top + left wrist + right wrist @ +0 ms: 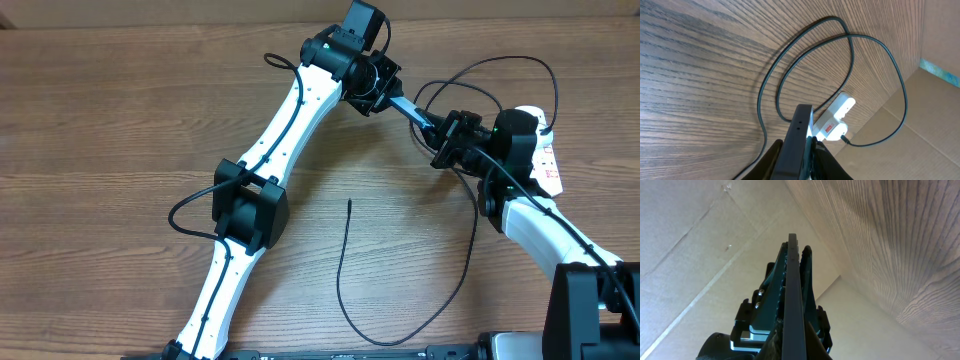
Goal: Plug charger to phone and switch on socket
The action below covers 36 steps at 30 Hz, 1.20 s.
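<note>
overhead and wrist views. the phone is held off the table, on edge, between the two arms near the far side. the left gripper has its fingers around one end of the phone, not yet closed on it. the right gripper is clamped on the other end, with the phone's dark edge running straight up the right wrist view. the charger lies loose on the table, its free tip well apart from the phone. its loops run beneath the right arm toward the socket, which that arm partly hides. risks, as judged: with both grippers at the phone, neither is free to fetch the tip, and holding it at one end only may let the glossy phone pivot or slip. the cable under the right arm could snag and drag. the phone's port is not visible, so which end should meet the tip cannot be confirmed.
</note>
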Available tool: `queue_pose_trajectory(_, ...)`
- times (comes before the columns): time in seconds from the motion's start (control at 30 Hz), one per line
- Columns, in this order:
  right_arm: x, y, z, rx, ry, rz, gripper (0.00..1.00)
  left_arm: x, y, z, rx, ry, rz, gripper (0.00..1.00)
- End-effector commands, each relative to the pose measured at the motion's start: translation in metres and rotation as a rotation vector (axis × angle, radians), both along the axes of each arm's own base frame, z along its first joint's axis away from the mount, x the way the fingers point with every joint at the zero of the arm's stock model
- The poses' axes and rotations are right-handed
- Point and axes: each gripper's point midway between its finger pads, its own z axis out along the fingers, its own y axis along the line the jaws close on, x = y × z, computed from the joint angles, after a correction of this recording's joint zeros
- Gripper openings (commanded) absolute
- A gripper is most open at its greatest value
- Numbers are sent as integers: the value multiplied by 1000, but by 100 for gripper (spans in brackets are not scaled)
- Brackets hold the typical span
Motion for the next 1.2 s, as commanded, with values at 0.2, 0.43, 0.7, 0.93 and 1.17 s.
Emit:
queue_pose_trajectory(0.2, -3, 8, 14, 118, 48, 23, 4, 3, -4, 11, -7, -35, 0, 19)
queue_pose_trajectory(0.43, -4, 10, 16, 128, 47, 36, 4, 3, -4, 11, -7, -35, 0, 18)
queue_pose_trajectory(0.7, -4, 10, 16, 128, 48, 37, 4, 3, -4, 11, -7, -35, 1, 13)
queue_pose_trajectory(0.93, -4, 10, 16, 128, 48, 37, 4, 3, -4, 11, -7, -35, 1, 4)
queue_pose_trajectory(1.17, -4, 10, 16, 128, 48, 37, 4, 3, -4, 11, -7, -35, 1, 4)
